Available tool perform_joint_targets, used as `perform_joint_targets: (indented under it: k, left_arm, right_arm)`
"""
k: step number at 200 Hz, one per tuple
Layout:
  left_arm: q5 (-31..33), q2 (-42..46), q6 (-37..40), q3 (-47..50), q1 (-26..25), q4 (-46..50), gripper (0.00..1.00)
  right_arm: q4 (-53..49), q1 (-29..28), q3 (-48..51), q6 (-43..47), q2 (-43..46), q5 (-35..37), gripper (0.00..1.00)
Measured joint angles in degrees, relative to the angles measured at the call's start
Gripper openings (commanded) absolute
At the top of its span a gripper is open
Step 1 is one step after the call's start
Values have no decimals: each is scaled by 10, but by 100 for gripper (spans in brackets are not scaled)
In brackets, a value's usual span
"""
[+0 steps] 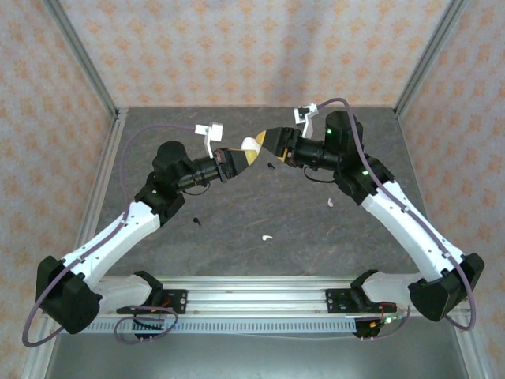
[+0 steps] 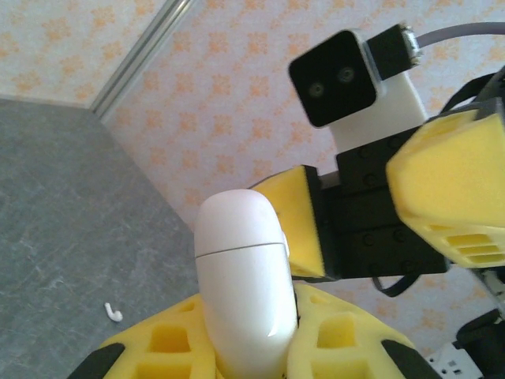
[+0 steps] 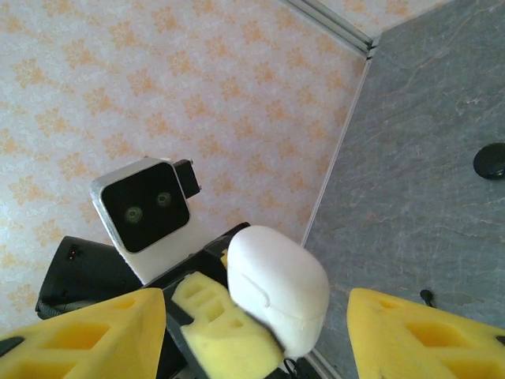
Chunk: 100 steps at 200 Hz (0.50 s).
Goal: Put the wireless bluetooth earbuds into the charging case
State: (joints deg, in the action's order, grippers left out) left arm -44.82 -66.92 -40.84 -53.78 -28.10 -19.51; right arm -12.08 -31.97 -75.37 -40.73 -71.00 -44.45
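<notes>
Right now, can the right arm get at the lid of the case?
Probably yes. The left jaws hold the case by its lower half, so the lid is bare. The right jaws are open and face the lid from close by, with nothing in between.

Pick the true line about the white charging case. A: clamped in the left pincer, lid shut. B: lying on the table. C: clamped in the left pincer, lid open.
A: the left pincer clamps the charging case, and its lid seam is a thin closed line.
</notes>
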Motion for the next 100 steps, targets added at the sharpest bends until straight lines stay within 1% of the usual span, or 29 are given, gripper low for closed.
perform_joint_targets:
  k: [60,100]
  left_arm:
    - [-16,0,-18,-2,0,-10,0]
    - [-27,1,-28,-7,0,-14,0]
  right_arm:
    - [84,0,24,-36,-17,-40,51]
    - [113,0,40,-43,-17,-55,50]
